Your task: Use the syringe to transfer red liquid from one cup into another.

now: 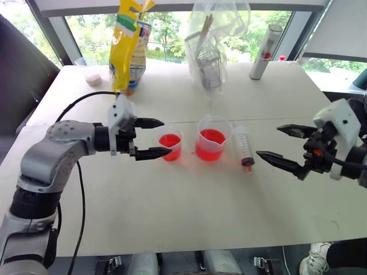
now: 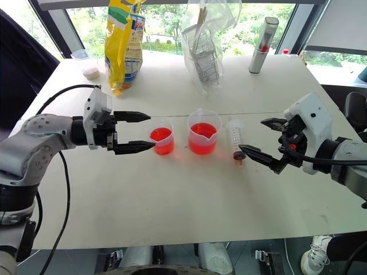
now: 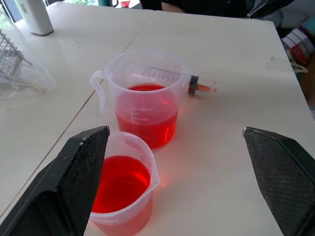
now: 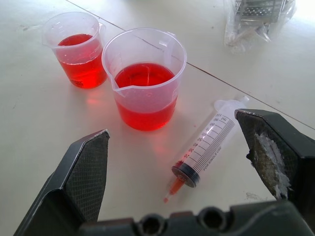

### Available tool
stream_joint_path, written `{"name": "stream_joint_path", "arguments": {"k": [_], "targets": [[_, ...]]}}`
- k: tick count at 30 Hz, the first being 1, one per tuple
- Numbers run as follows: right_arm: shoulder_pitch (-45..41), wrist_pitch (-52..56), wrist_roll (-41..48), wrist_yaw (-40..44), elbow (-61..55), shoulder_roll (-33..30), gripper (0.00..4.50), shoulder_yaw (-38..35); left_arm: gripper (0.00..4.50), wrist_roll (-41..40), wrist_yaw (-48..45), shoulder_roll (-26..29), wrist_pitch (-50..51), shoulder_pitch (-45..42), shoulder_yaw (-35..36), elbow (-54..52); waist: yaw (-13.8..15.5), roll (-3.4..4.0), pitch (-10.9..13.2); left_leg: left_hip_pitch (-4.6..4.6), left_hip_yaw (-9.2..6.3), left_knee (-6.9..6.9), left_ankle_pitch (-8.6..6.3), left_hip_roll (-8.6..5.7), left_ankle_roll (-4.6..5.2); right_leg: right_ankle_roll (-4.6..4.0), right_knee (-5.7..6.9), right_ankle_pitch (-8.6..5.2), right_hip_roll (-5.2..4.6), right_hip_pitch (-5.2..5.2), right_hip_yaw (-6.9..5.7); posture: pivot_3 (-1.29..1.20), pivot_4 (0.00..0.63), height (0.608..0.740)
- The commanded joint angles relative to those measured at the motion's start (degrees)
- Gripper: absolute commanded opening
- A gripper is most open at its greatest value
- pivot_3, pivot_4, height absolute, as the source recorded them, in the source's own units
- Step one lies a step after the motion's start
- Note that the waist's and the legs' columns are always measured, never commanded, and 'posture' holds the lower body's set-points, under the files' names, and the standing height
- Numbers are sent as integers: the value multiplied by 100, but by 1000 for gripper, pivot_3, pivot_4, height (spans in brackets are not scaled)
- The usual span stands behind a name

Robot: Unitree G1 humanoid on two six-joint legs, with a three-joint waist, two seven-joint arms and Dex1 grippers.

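White tabletop [image 1: 172, 229] by windows, greenery outside. Larger cup [image 1: 213, 137] frame centre, smaller cup [image 1: 170, 142] left of it, both part-full of red liquid [image 1: 210, 150]. Syringe [image 1: 245, 146] flat, right of larger cup. Left hand [image 1: 152, 138] and right hand [image 1: 282, 146] wide open, empty.

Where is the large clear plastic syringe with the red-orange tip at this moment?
The large clear plastic syringe lies flat on the white table, just right of the larger clear measuring cup, between that cup and the open right tool.
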Motion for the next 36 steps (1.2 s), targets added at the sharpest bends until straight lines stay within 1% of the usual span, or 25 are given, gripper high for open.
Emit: {"name": "stream_joint_path", "arguments": {"k": [1, 21, 27, 32, 35, 36], "targets": [[-2, -145, -47, 31, 5, -137, 4457, -56, 4500, -11, 28, -24, -102, -181, 68, -20, 2, 0, 0, 0, 0, 0, 0, 0, 0, 0, 0, 0, 0, 0, 0, 0, 150, 739], [162, -188, -66, -8, -22, -130, 4457, -107, 4500, -1, 23, -107, -130, -435, 39, 153, 56, 0, 0, 0, 2, 4, 0, 0, 0, 1, 0, 0, 0, 2, 0, 0, 150, 739], [21, 35, 55, -80, 142, -200, 4457, -73, 4500, 6, 42, -147, -138, -424, 33, 144, 88, 0, 0, 1, 2, 4, 0, 0, 0, 1, 0, 0, 0, 2, 0, 0, 150, 739], [-563, 583, 189, -267, 699, -471, 4457, 298, 4500, 47, 29, -221, -192, -506, -5, 213, 119, 0, 0, 3, 7, 6, 0, 0, 0, 0, 0, 1, -1, 2, 3, 0, 150, 739], [-1573, 1228, 191, -295, 1450, -815, 4457, 1113, 4500, 63, 10, -281, -248, -553, -64, 273, 105, 3, 0, 7, 10, 5, 0, 0, 0, -2, 1, 0, -1, 1, 6, 0, 150, 739], [-1980, 1463, 159, -316, 1743, -836, 4457, 1429, 4500, 84, -4, -298, -280, -561, -94, 293, 108, 3, 0, 9, 13, 5, 0, 1, 0, -4, 1, 0, -2, 1, 8, 0, 150, 739]]}}
